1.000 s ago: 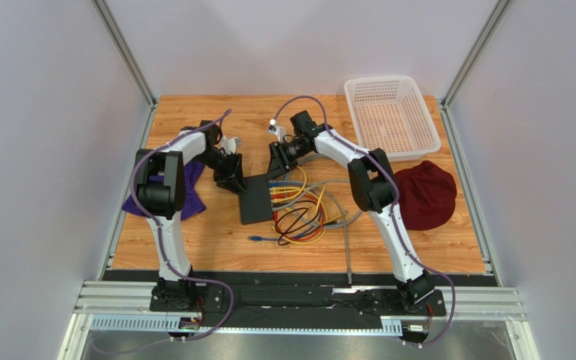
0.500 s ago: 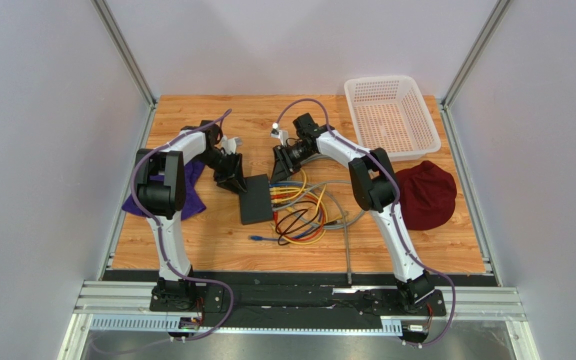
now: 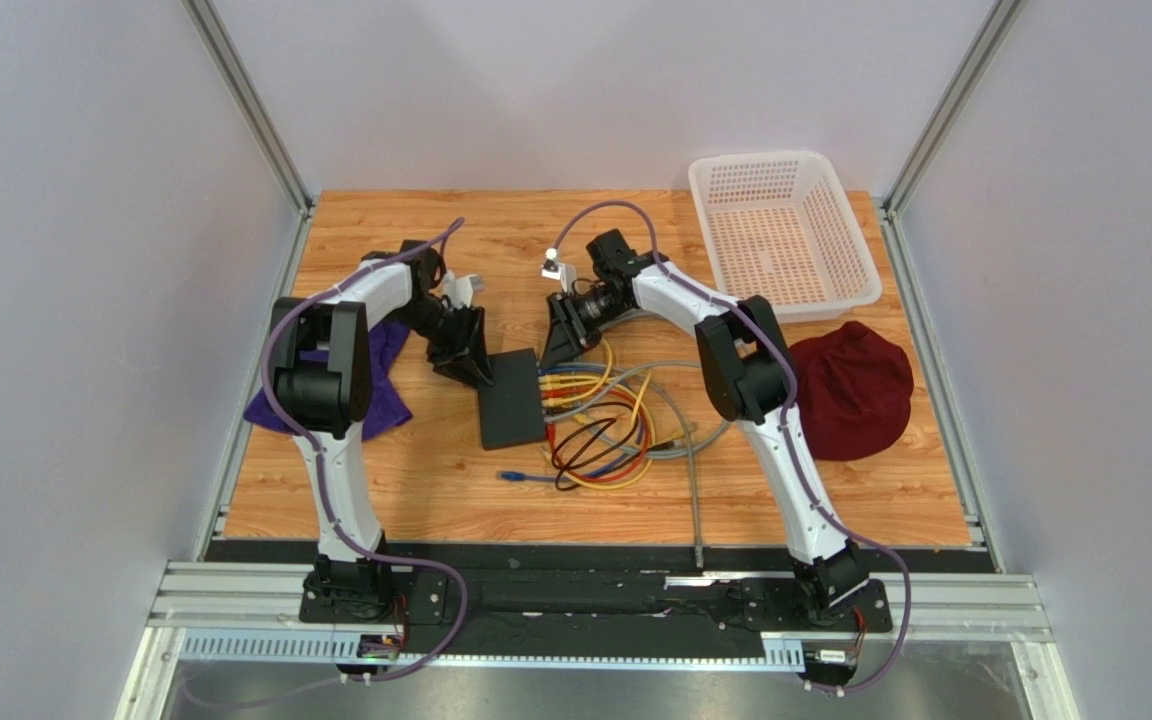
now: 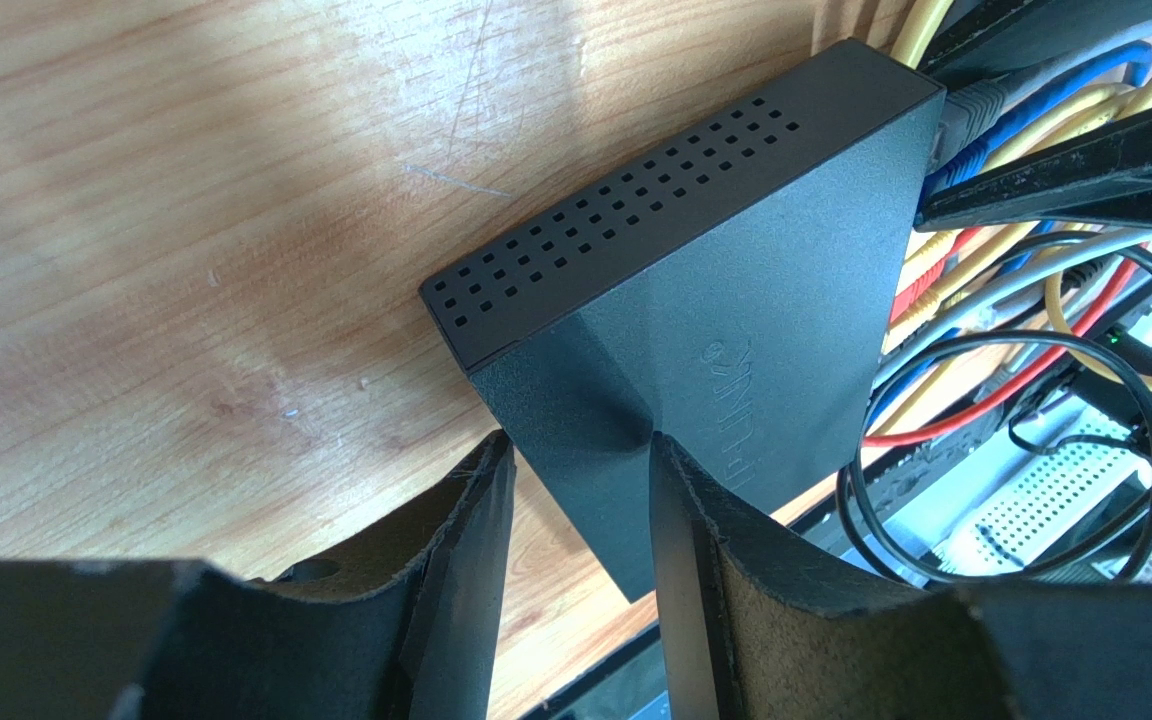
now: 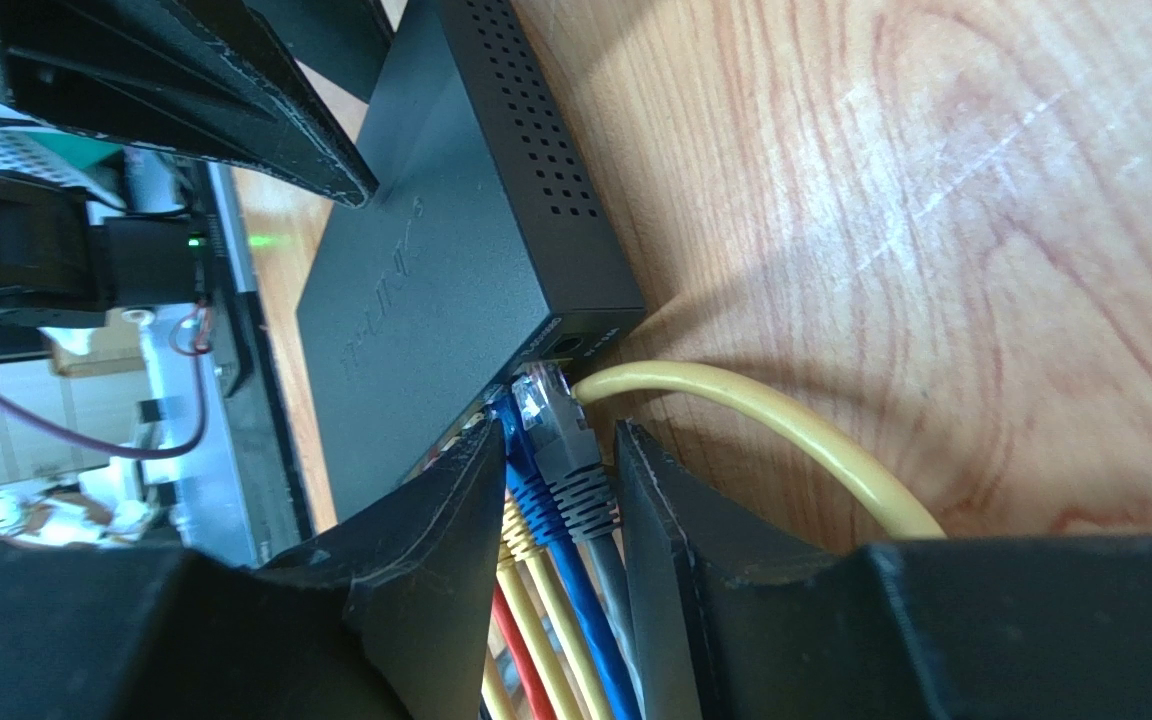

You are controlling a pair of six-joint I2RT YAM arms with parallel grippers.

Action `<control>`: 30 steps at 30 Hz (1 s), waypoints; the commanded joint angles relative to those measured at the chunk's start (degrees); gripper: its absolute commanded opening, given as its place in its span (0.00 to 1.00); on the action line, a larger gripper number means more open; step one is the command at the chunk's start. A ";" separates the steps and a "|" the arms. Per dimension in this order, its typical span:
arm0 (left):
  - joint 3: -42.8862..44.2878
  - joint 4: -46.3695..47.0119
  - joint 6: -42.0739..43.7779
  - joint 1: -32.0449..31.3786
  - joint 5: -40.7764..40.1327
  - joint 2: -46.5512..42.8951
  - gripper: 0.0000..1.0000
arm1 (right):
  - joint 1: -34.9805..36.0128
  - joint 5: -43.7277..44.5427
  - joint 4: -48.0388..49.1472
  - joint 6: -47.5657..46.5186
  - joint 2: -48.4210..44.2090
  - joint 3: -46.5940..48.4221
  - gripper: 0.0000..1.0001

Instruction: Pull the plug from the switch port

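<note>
The flat black switch (image 3: pixel 512 398) lies mid-table with several coloured cables (image 3: pixel 605 420) plugged into its right edge. My left gripper (image 3: pixel 470 360) rests on the switch's far left corner. In the left wrist view its jaws (image 4: pixel 579 443) stand a little apart, tips pressing on the switch (image 4: pixel 748 285). My right gripper (image 3: pixel 555 342) is at the far end of the port row. In the right wrist view its fingers (image 5: pixel 555 435) close on the grey plug (image 5: pixel 579 473), with a blue plug (image 5: pixel 525 465) beside it, at the switch (image 5: pixel 432 270). Whether the grey plug is seated is unclear.
A yellow cable (image 5: pixel 778 435) curves away from the end port. A white basket (image 3: pixel 707 225) stands at the back right, a dark red cap (image 3: pixel 850 390) on the right, a purple cloth (image 3: pixel 387 398) under the left arm. A loose blue plug (image 3: pixel 510 477) lies in front.
My right wrist has shifted slightly at the port row. The switch and my left arm have not moved.
</note>
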 commanded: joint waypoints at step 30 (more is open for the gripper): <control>2.69 -0.66 1.60 -0.96 0.76 0.59 0.46 | -0.05 11.41 1.17 3.06 2.34 -1.36 0.17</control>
